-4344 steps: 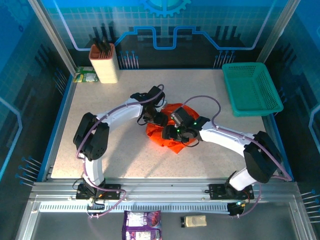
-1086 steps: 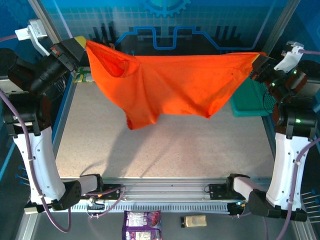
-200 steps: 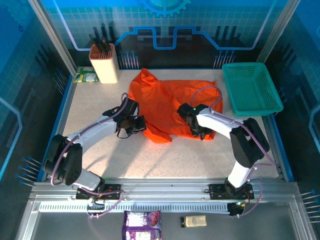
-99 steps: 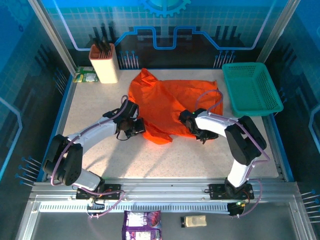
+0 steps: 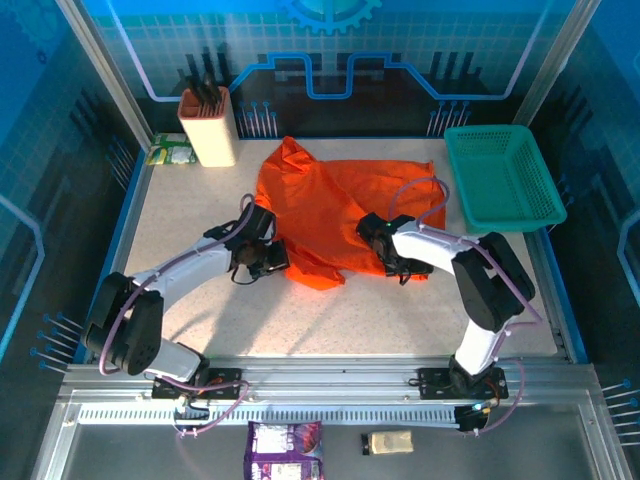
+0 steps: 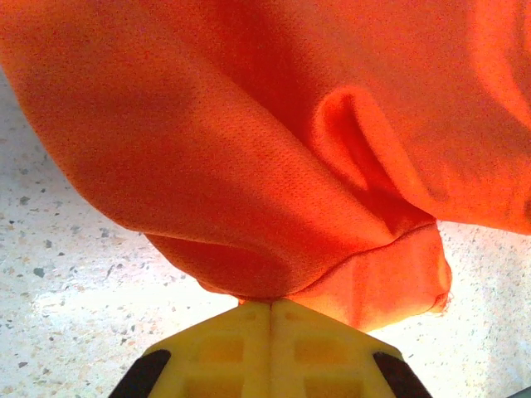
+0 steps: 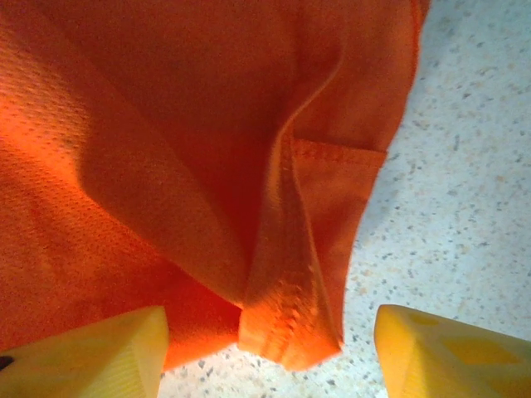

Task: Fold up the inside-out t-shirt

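I read the t-shirt (image 5: 340, 200) as lying spread and rumpled on the bench (image 5: 190, 215), in the middle and far half of the surface. Its far edge runs close to the back edge of the bench, and its far right corner sits just beside the left rim of the teal basket (image 5: 490, 130). Its near edge is uneven, with a lobe of cloth hanging toward me between the two arms. The left pincer (image 6: 271, 305) is at the near left border of the shirt, low on the bench. In the left wrist view its yellow fingers (image 6: 224, 348) are pressed together, and a folded edge of the orange cloth is caught at their tip. The right pincer (image 7: 270, 315) is at the near right border, also low. In the right wrist view its fingers stand wide apart, and a stitched hem fold lies between them, clamped by neither. Speckled bench shows beyond that hem on the right. Open room is available along the whole near strip between the shirt and the arm bases, and on the left side of the bench up to the beige holder (image 5: 208, 128) in the far left corner. The right side is narrower, bounded by the basket.
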